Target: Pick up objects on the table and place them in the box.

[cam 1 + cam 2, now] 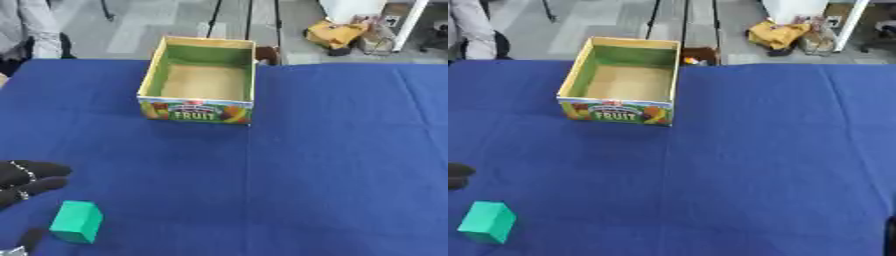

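Observation:
A green block (77, 221) lies on the blue tablecloth near the front left. My left hand (26, 181) comes in at the left edge with its black fingers spread just up and left of the block and its thumb (31, 238) low beside it; the hand is open and not holding the block. The open cardboard box with a "FRUIT" label (197, 111) stands farther back, left of centre, with nothing showing inside. A dark sliver (891, 235) at the lower right edge of the right eye view may be my right hand.
The blue cloth (332, 165) covers the whole table, with wide bare room between block and box. Beyond the far edge are a floor, a yellow bag (335, 34) and a person's sleeve (44, 45) at far left.

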Robot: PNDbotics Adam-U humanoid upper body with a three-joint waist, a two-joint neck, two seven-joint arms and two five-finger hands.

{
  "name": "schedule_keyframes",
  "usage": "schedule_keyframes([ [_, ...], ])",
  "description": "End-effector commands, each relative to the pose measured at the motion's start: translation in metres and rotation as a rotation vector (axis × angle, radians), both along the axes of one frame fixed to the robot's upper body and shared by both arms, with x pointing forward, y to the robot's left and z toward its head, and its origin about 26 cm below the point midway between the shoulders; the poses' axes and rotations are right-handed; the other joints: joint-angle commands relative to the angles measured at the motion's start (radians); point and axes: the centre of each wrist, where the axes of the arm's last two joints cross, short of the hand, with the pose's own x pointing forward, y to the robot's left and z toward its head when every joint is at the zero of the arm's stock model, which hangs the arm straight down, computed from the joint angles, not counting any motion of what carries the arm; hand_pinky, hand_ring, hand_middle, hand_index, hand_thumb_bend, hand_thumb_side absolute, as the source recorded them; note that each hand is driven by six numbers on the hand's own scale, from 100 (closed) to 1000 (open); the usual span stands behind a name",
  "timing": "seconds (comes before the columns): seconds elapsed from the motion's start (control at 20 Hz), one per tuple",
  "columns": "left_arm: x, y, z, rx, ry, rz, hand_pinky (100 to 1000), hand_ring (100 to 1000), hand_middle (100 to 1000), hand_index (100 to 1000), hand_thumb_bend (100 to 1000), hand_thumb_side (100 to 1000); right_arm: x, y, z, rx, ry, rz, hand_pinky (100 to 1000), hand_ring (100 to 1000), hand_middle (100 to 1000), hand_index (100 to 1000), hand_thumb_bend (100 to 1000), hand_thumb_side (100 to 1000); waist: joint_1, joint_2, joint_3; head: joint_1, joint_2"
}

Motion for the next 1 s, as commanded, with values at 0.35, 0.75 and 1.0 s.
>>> schedule_keyframes([
  [0.35,0.008,-0.003,0.028,0.104,0.096,0.027,863,936,952,1000,100,969,-0.005,-0.001,0.008,-0.027,-0.031,0.005,848,902,507,858,100,743,0.007,-0.014,-0.002,0.008,-0.013],
  [0.75,0.014,-0.009,0.04,0.191,0.148,0.054,889,967,1000,1000,229,1000,-0.005,0.0,0.008,-0.03,-0.029,0.011,849,903,506,858,100,752,0.007,-0.014,-0.006,0.014,-0.02],
  [1.0,0.015,-0.011,0.041,0.263,0.184,0.066,897,974,1000,1000,196,916,-0.005,-0.001,0.007,-0.033,-0.025,0.011,850,905,504,858,100,746,0.008,-0.013,-0.006,0.015,-0.023],
])
